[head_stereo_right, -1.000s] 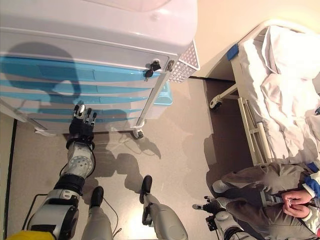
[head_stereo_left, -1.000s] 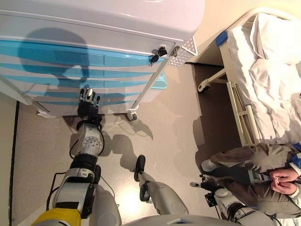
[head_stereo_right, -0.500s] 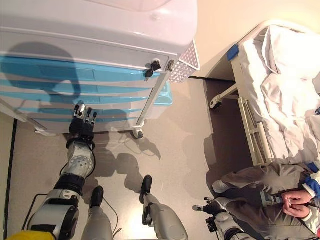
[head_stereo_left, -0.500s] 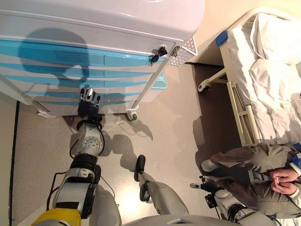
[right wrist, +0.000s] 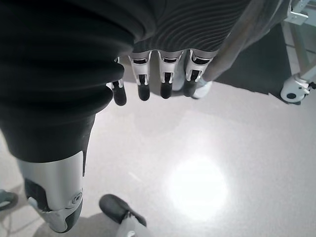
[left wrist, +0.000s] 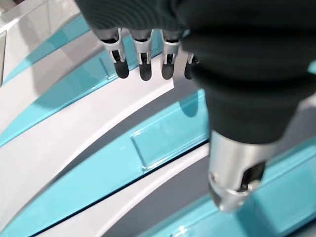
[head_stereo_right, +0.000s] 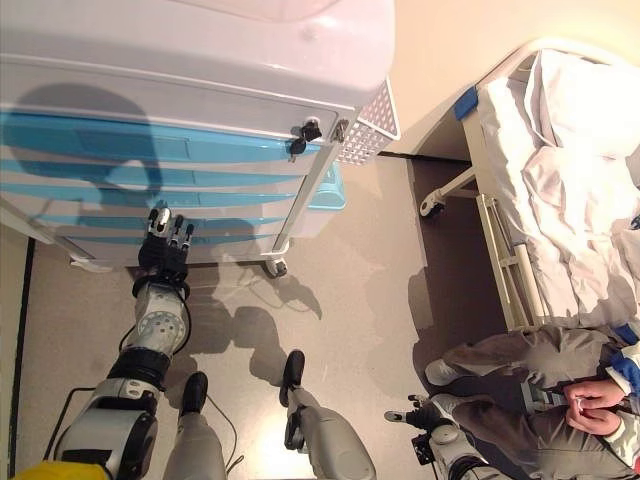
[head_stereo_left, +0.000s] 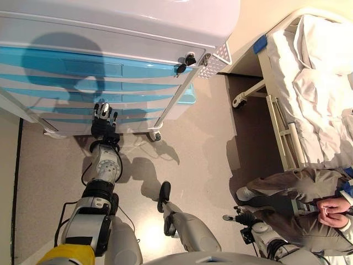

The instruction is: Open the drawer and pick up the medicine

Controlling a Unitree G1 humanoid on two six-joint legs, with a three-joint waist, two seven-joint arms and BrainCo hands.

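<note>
From the head camera I looked down on a white medical cart (head_stereo_left: 110, 22) filling the upper left of the frame, its front stacked with turquoise drawers (head_stereo_left: 83, 69) that all sat closed. I could not see the medicine anywhere; no view showed it, and neither hand held anything. My left hand (head_stereo_left: 103, 118) was raised in front of the lower drawers, left of centre in the frame, fingers straight and loosely spread, dark tips pointing at the cart. In the left wrist view those fingers (left wrist: 143, 59) hung just clear of a white band between two turquoise drawer fronts, with a clear label window (left wrist: 168, 140) on the drawer nearest the thumb (left wrist: 234, 182); I could not tell whether any fingertip actually touched the cart. A small dark key (head_stereo_left: 185, 63) hung from the lock at the cart's right front corner, beside a white perforated side basket (head_stereo_left: 218, 61). One cart caster (head_stereo_left: 156, 134) showed at the lower right corner of the cart on the grey-beige floor (head_stereo_left: 198, 143). My right hand (right wrist: 158, 74) hung low at the bottom right of the head view, fingers relaxed and empty above the floor. Along the right edge stood a hospital bed (head_stereo_left: 309, 83) with white bedding, and below it a seated person (head_stereo_left: 309, 210) with hands clasped.
</note>
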